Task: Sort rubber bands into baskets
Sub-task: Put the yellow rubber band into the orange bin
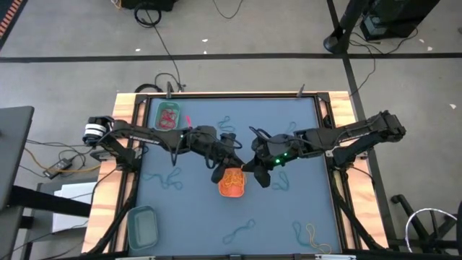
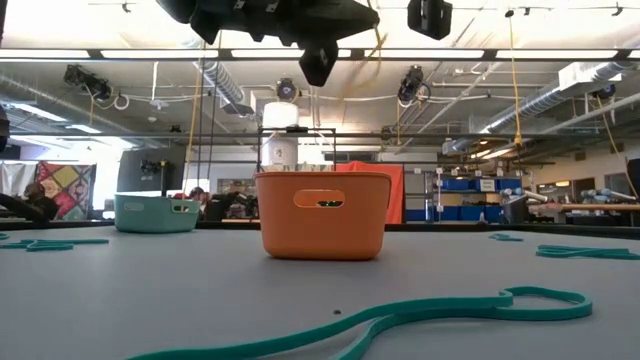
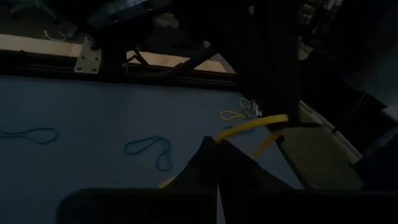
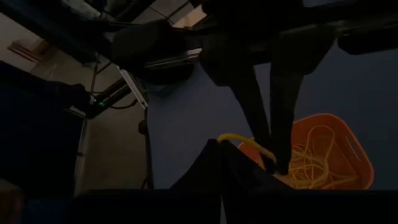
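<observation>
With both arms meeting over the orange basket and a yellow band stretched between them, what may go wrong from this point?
1. The left gripper and right gripper, both shut, appear to pinch the same yellow rubber band. If one slips, the band may snap away and land outside the orange basket.
2. The two arms sit very close above the basket; a small wrong move might make them collide.
3. A descending arm could push the light basket aside.

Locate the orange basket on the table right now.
In the high view the orange basket sits near the table's middle, slightly toward the front edge, directly below and between the left gripper and right gripper, with yellow bands inside.
</observation>
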Robot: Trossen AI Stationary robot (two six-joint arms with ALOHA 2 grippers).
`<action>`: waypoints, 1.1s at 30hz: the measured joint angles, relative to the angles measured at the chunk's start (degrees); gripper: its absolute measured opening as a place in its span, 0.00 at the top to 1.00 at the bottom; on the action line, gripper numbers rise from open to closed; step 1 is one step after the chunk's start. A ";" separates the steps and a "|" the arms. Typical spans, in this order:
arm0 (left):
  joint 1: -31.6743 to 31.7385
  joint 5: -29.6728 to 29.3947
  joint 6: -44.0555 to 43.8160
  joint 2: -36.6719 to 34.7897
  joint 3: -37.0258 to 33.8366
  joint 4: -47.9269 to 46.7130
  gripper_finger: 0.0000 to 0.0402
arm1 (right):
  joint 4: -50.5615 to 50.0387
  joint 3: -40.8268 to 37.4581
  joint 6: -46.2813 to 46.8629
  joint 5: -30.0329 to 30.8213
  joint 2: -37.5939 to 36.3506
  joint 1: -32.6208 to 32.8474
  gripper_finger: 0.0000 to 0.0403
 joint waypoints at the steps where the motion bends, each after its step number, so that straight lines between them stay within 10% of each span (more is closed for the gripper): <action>1: -0.01 0.29 -0.43 0.00 0.00 -0.12 0.99 | -0.02 0.00 -0.03 -0.04 0.00 -0.04 0.99; 8: -0.03 0.31 -3.79 -0.94 0.01 -8.95 1.00 | -0.87 0.00 0.19 0.64 0.00 0.05 0.98; 15: -0.97 -3.73 -4.39 -1.57 -0.02 -26.59 1.00 | -10.54 0.00 3.56 8.88 0.00 1.37 0.74; 33: -1.22 -8.45 -16.32 2.29 -0.04 -30.84 0.94 | -19.02 -1.47 10.66 11.60 -0.07 1.95 0.54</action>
